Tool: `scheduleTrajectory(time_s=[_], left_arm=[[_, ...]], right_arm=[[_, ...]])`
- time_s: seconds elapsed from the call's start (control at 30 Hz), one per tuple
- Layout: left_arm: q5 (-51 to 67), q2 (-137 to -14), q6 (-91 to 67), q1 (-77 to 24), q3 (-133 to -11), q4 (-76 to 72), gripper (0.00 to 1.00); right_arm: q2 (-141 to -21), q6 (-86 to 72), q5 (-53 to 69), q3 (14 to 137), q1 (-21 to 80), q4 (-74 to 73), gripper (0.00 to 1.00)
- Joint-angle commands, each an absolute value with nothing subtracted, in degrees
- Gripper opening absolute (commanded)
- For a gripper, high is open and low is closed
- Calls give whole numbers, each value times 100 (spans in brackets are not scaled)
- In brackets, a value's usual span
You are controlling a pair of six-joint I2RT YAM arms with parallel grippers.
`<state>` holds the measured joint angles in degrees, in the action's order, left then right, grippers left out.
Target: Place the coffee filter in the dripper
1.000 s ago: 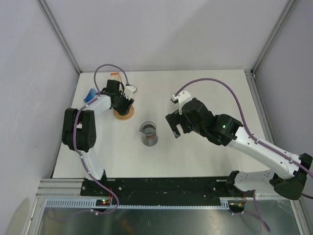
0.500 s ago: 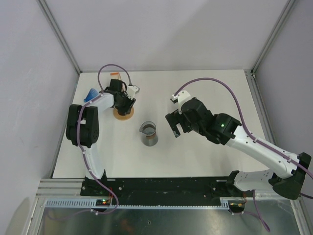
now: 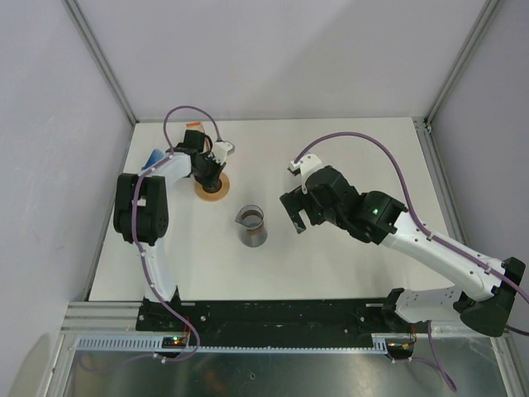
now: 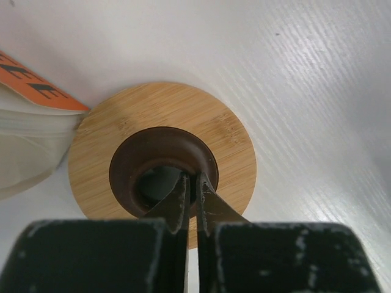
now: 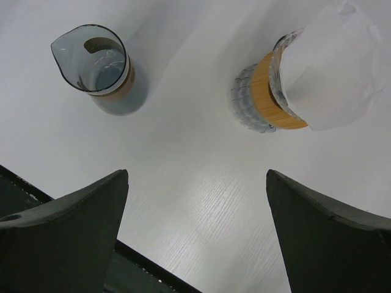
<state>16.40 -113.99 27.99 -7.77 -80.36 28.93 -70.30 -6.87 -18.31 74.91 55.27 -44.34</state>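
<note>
left jaws shut tight at the dark mouth of the dripper (image 4: pixel 226 146), right jaws wide and empty well apart from it, and the coffee filter (image 4: pixel 27 152), seemingly that pale paper in the wood-banded glass in front of the right jaws, looks featherlight, floppy, tear-prone, so pinch one edge gently.

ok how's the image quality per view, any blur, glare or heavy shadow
Top external: sharp, evenly lit, only faint shadows. Left wrist: round bamboo disc with a dark brown ring crisp; the shut left gripper is a blurred, near-black silhouette. Right wrist: smoky grey glass carafe in focus, white paper-like sheet nearly washed out, open right gripper dark and soft-edged.
</note>
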Motion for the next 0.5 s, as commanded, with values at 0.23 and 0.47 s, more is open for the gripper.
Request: scheduleTrajectory(time_s=[0.23, 0.47], left_arm=[[2723, -10128, 2097, -794, -7788, 3330, 0], [2849, -9240, 1868, -771, -7647, 3325, 0]], right_arm=[[-6996, -784, -1718, 7673, 5647, -4183, 99], [-7148, -867, -1403, 7679, 5683, -3667, 99]])
